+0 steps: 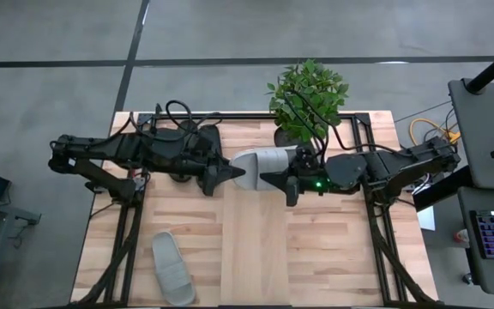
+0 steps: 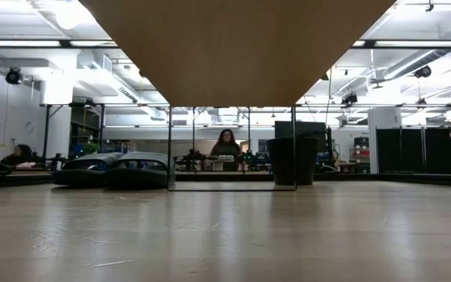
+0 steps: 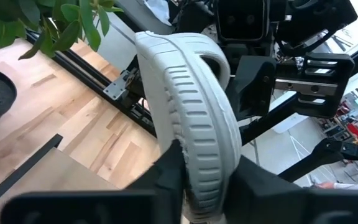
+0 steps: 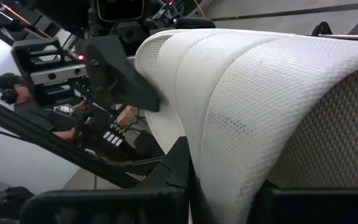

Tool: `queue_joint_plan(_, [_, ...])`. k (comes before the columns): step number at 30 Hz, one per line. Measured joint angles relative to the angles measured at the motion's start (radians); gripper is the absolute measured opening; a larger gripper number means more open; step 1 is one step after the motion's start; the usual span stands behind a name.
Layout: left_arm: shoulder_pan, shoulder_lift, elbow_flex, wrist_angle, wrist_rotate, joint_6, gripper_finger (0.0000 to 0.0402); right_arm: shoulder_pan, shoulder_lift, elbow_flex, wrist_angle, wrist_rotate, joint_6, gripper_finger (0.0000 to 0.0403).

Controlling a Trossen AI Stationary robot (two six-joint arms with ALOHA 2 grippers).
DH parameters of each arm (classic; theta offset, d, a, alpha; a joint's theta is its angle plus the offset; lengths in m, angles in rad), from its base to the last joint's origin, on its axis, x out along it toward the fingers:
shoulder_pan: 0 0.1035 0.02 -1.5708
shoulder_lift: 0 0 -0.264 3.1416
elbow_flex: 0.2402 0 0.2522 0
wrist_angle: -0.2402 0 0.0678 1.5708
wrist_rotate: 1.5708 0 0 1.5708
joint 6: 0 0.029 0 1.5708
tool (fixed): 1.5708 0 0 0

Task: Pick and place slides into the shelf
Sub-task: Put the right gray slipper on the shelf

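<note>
A pale grey slide [image 1: 264, 161] hangs in the air over the middle of the table, between my two arms. My left gripper [image 1: 234, 176] is shut on its left end and my right gripper [image 1: 274, 180] on its right end, by the wide strap [image 1: 280, 157]. A second grey slide [image 1: 171, 268] lies flat on the table near the front left. Two black slides [image 2: 112, 171] rest on the table at the far left in the low view. The shelf [image 1: 254, 249], a pale plank panel, runs down the table's middle; the low view shows its underside [image 2: 237, 47]. My left gripper pinches the slide's ribbed sole edge [image 3: 197, 168] between its two fingers [image 3: 166, 180], coming nearly level from the table's left. The slide is held roughly level, lifted clear of the table. My right gripper has the slide's textured right end [image 4: 229, 149] between its fingers, coming nearly level from the table's right. The slide itself hides the exact place of contact.
A potted plant [image 1: 307, 94] stands at the far edge, right behind the held slide. Black frame bars [image 1: 127, 249] run along both sides of the table. A person [image 2: 226, 149] sits in the room beyond the table.
</note>
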Motion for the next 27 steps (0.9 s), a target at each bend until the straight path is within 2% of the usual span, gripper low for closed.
queue_joint_plan(2, [0.000, 0.000, 0.000, 0.000, 0.000, 0.018, 0.0021, 0.000, -0.001, 0.000, 0.001, 0.000, 0.000, 0.0013])
queue_joint_plan(14, [0.000, -0.011, 0.000, -0.017, 0.003, 0.018, 0.0019, 0.000, -0.017, 0.000, -0.001, -0.014, -0.038, 0.0019])
queue_joint_plan(27, [-0.003, -0.055, -0.002, -0.174, -0.001, -0.063, 0.0018, -0.003, -0.035, -0.001, -0.066, -0.004, -0.038, 0.0131])
